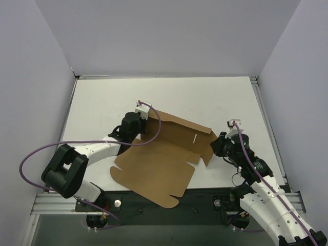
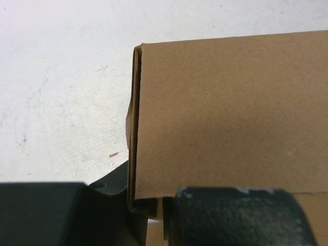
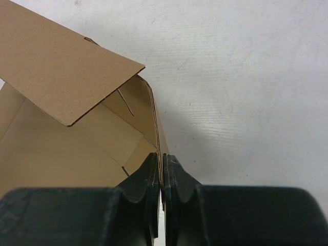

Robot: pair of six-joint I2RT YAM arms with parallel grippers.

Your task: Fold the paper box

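Observation:
The paper box (image 1: 159, 164) is plain brown cardboard, partly folded, lying in the middle of the white table with its far wall raised. My left gripper (image 1: 137, 122) is at the box's far left corner. In the left wrist view the doubled-over side wall (image 2: 230, 113) stands between the dark fingers (image 2: 241, 215), and the left gripper (image 2: 151, 202) is shut on it. My right gripper (image 1: 219, 145) is at the box's right end. The right wrist view shows this gripper (image 3: 162, 166) pinched shut on the thin edge of an upright flap (image 3: 154, 118), with the box floor (image 3: 51, 154) to its left.
The white table (image 1: 102, 102) is enclosed by grey walls on the left, back and right. A black rail (image 1: 205, 197) runs along the near edge, and the box's near corner hangs over it. Purple cables (image 1: 31, 159) loop from both arms.

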